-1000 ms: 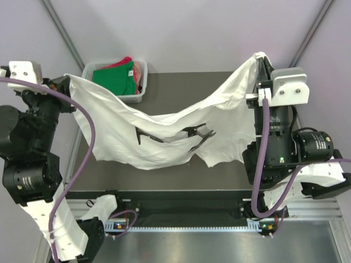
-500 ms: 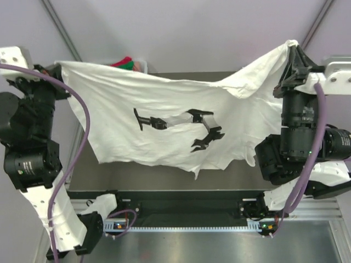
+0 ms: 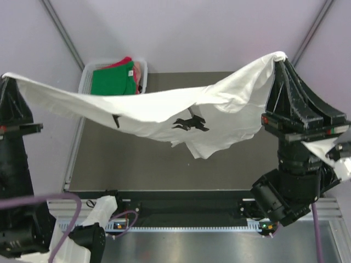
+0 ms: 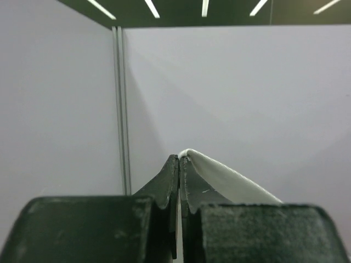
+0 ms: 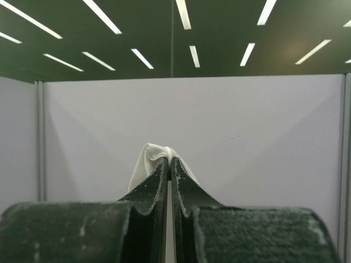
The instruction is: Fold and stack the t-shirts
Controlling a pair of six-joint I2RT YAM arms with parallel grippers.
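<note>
Left gripper: clenched on a bunched edge of the white shirt, held high at 9 o'clock in the top view. The wrist view shows cloth pinched at the fingertips.
Right gripper: clamped on another bunch of the same shirt, raised at 2 o'clock, with a small white tuft poking out above the tips.
White shirt: slung in the air between your two grippers, sagging in the middle over the table. You cannot tell whether the lowest flap touches the table.
Other shirts: a green shirt and red shirts lie heaped in the basket at 11 o'clock.
Step in hand: probably spreading the shirt so you can lay it flat for folding.
Doing it well: hold both pinches firm and level. Draw the grippers apart only until the sag goes, then lower the hanging flap toward 6 o'clock first so it unrolls instead of bunching.
Risk: the right grip looks like a thin tuft, so a hard pull could slip it.
Cloth: thin, limp and softly creased, with a dark print near the middle and a loose, curling lower edge.
</note>
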